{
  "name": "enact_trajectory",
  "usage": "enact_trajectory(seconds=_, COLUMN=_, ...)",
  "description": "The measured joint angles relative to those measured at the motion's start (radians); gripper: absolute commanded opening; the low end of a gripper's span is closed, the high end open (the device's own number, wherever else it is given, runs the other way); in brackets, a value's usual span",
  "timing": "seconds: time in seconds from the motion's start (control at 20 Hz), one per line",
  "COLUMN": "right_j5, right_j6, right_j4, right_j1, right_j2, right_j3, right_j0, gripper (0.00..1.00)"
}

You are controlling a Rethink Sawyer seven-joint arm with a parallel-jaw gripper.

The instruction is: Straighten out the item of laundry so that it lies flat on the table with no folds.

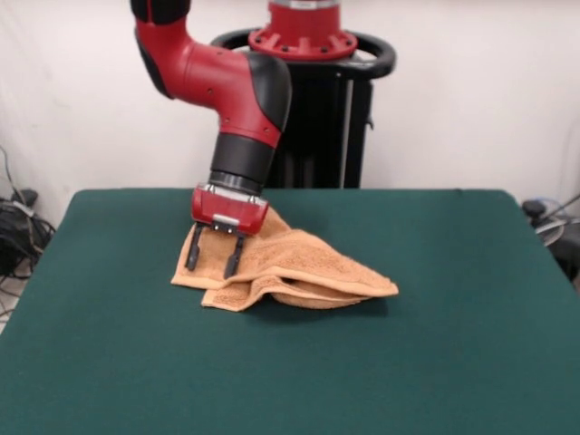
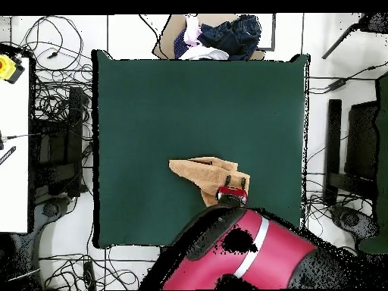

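Note:
The item of laundry (image 1: 299, 272) is an orange-tan terry towel, folded over itself in layers left of the middle of the dark green table (image 1: 453, 344). One corner points right and a lower flap pokes out at the front. My gripper (image 1: 213, 261) hangs over the towel's left end, open, its two black fingers (image 1: 193, 252) spread, with the tips at or just above the cloth. Seen from overhead, the towel (image 2: 201, 173) lies crumpled near the table's (image 2: 151, 98) lower middle, and the gripper (image 2: 231, 194) covers its right end.
A pile of dark and light clothes (image 2: 220, 36) sits beyond the table's top edge in the overhead view. Cables (image 2: 53, 98) run along the floor on both sides. The black pedestal (image 1: 322, 118) stands behind the table.

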Motion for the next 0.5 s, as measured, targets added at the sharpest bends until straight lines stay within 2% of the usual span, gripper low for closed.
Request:
enact_trajectory(seconds=0.15, right_j5=0.0, right_j6=0.0, right_j4=-0.021, right_j1=0.002, right_j2=0.0, right_j3=-0.006, right_j0=-0.006, gripper=1.0)
enact_trajectory(seconds=0.2, right_j5=0.0, right_j6=0.0, right_j4=-0.028, right_j1=0.002, right_j2=0.0, right_j3=-0.009, right_j0=-0.008, gripper=0.0)
enact_trajectory(seconds=0.5, right_j5=-0.001, right_j6=0.0, right_j4=-0.068, right_j1=0.012, right_j2=0.003, right_j3=-0.022, right_j0=-0.027, gripper=0.0)
